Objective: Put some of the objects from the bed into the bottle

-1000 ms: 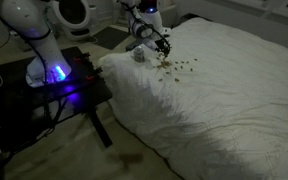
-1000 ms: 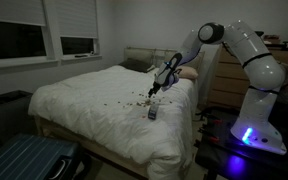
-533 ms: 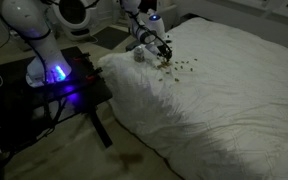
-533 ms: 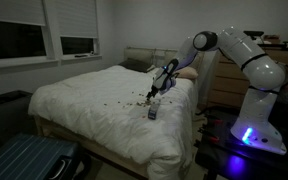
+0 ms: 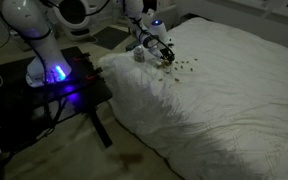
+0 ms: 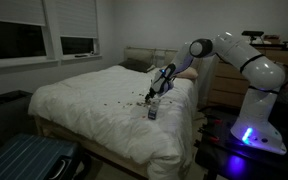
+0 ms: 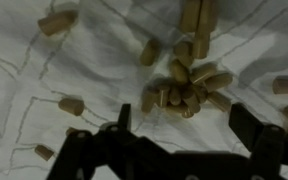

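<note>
In an exterior view, the big bed (image 5: 234, 100) with its wrinkly white cover fills most of the picture. The gripper (image 5: 165, 54) hangs low over the bed, near one edge. The small pale bottle (image 5: 140, 55) stands on the bed just beside the gripper. The tiny brown objects (image 5: 181, 66) lie spread on the cover on the gripper's other side. The robot base (image 5: 52, 70) glows blue on a dark surface (image 5: 84, 88) next to the bed.

In an exterior view, the white arm (image 6: 236, 50) reaches over the bed (image 6: 84, 105) from the side. The gripper (image 6: 153, 95) points down, close above the cover. The bottle (image 6: 152, 112) stands upright near the bed's edge, just beside the gripper. The objects (image 6: 124, 100) dot the cover nearby.

In the wrist view, the dark fingers (image 7: 121, 122) of the gripper (image 7: 181, 118) stand wide apart and hold nothing. A small heap of objects (image 7: 189, 88) lies on the white bed (image 7: 44, 95) close to the gap between the fingers. More objects lie one by one around the heap.
</note>
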`<state>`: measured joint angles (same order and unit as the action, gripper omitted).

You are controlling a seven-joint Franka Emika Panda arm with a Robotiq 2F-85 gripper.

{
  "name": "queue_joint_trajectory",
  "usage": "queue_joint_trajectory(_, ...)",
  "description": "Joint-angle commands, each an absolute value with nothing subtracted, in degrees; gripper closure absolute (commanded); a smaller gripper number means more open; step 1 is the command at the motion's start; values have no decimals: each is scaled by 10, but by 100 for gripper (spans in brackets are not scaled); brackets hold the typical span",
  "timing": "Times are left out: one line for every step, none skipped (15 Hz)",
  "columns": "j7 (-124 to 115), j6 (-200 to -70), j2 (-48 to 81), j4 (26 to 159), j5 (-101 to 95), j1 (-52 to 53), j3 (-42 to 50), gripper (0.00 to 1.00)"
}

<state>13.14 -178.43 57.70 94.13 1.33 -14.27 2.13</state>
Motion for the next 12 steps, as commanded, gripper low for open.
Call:
queue_joint_trajectory(103, -1765, 608, 894, -2, -130, 36, 0)
queue_joint_trajectory(102, -1764, 615, 886, -2, -129, 36, 0)
queue_joint_trajectory(102, -1762, 621, 879, -2, -127, 37, 0)
queue_joint_trajectory(102, -1760, 627, 872, -2, -126, 38, 0)
queue_joint_trajectory(101, -1759, 633, 866, -2, -123, 39, 0)
queue_joint_trajectory(100, -1757, 637, 860, -1, -122, 40, 0)
queue_joint_trajectory(100, -1751, 639, 856, -1, -121, 40, 0)
queue_joint_trajectory(99, -1749, 642, 852, 0, -122, 38, 0)
queue_joint_trajectory(99, -1745, 645, 848, 0, -122, 38, 0)
queue_joint_trajectory(98, -1741, 646, 845, 0, -121, 39, 0)
queue_joint_trajectory(95, -1739, 648, 842, 1, -121, 40, 0)
queue_joint_trajectory(93, -1737, 650, 840, 1, -122, 40, 0)
